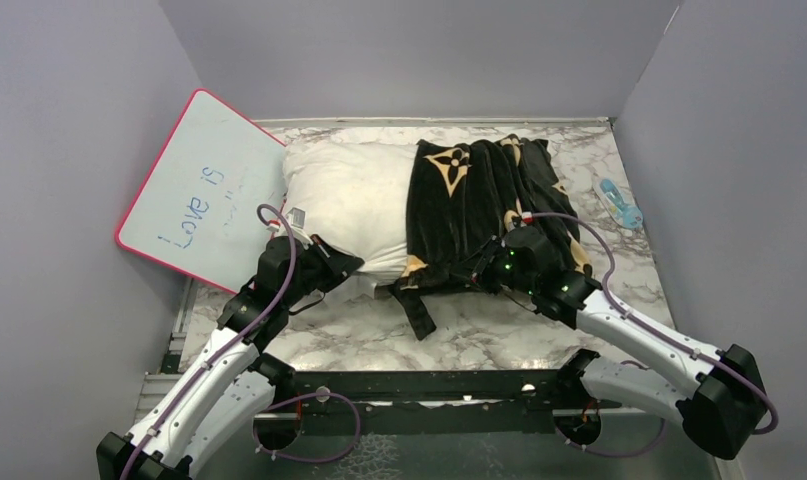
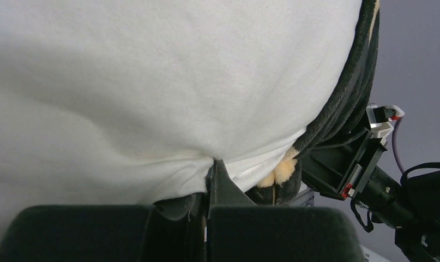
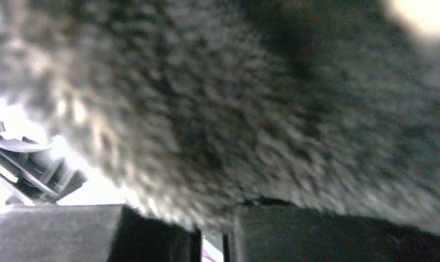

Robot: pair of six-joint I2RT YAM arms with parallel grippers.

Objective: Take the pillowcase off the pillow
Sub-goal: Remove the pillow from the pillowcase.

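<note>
The off-white pillow (image 1: 349, 200) lies across the back of the marble table, its left half bare. The black pillowcase (image 1: 479, 200) with tan flower motifs is bunched over its right half. My left gripper (image 1: 341, 266) is shut on the pillow's near edge; in the left wrist view (image 2: 212, 180) the jaws pinch white fabric (image 2: 152, 98), with the black pillowcase's edge (image 2: 343, 103) at the right. My right gripper (image 1: 489, 268) is shut on the pillowcase's near edge. The right wrist view shows blurred black velvet (image 3: 250, 98) pressed over the jaws (image 3: 212, 237).
A pink-rimmed whiteboard (image 1: 201, 188) with writing leans against the left wall beside the pillow. A small blue object (image 1: 619, 203) lies at the right on the marble table (image 1: 379, 335). Grey walls enclose the back and sides. A black strap of the pillowcase (image 1: 416, 310) trails toward me.
</note>
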